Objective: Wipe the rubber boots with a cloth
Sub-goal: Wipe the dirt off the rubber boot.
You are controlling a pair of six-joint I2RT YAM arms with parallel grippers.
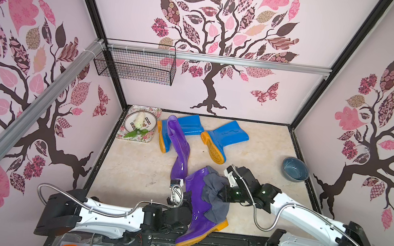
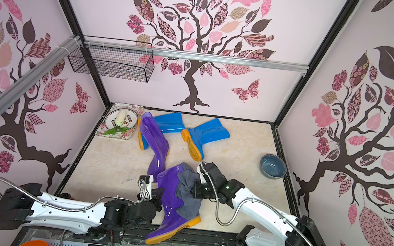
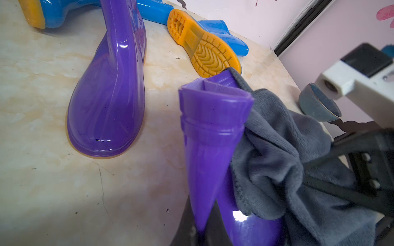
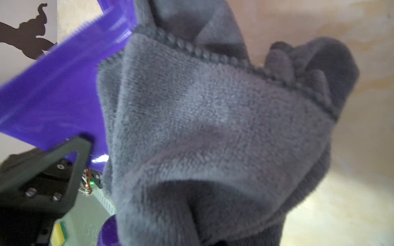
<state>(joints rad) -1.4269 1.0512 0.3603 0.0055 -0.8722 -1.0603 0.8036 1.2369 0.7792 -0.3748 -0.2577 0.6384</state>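
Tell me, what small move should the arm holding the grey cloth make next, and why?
Probably slide the cloth down the shaft of the nearer purple boot toward its foot. The right gripper is shut on the cloth, which is bunched against the upper shaft. The left gripper pinches that boot, and the glossy foot lies uncovered.

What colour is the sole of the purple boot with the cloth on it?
Orange-yellow. The sole shows best in a top view.

the cloth (image 1: 213,190) drapes over the nearest boot (image 1: 196,201), the other boots (image 1: 181,152) behind it, the bowl (image 1: 292,177) at right.
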